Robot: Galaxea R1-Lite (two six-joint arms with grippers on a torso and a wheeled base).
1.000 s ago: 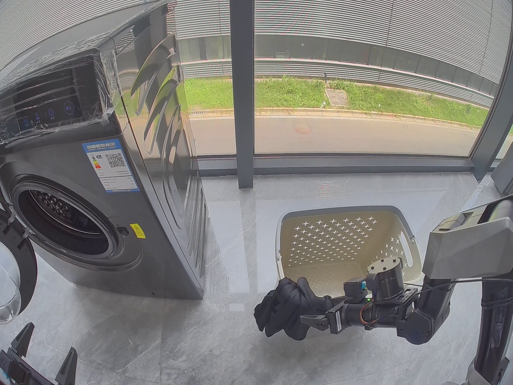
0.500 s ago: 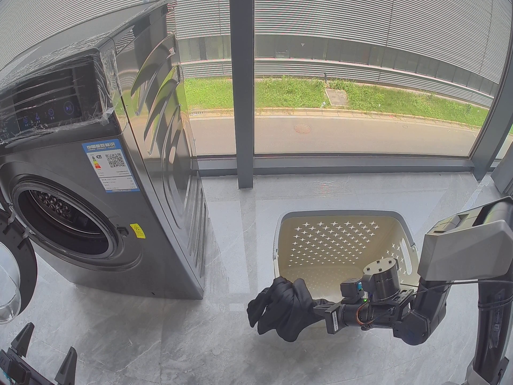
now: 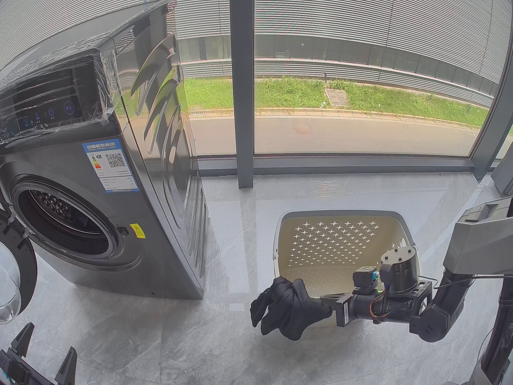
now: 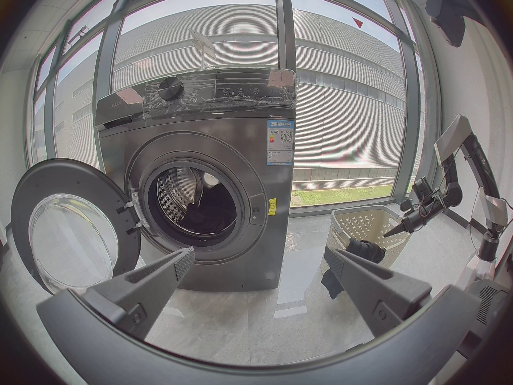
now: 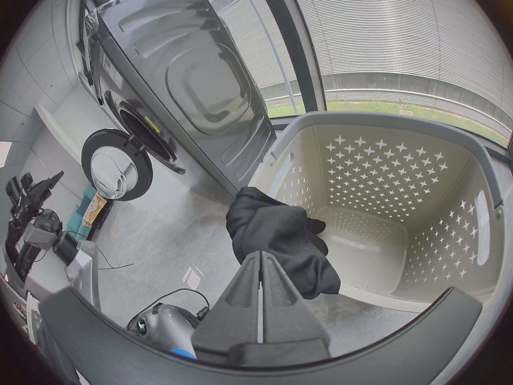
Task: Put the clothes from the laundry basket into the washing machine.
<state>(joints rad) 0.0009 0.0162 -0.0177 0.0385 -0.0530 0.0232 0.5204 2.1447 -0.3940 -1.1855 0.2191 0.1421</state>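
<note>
In the head view, your right gripper (image 3: pixel 327 310) is shut just above the black garment (image 3: pixel 288 307) at the laundry basket (image 3: pixel 342 215) corner nearest the washing machine (image 3: pixel 107 151), with bare floor (image 3: pixel 235 231) between basket and machine. In the left wrist view, your left gripper (image 4: pixel 256 274) is spread wide, well apart from the basket, facing the machine's open door (image 4: pixel 69 215). In the right wrist view, the fingers (image 5: pixel 243 295) are shut and empty, and the garment hangs over the basket's rim.

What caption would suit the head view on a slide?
Right claw is empty above a black garment over the basket corner; washer stands open.
</note>
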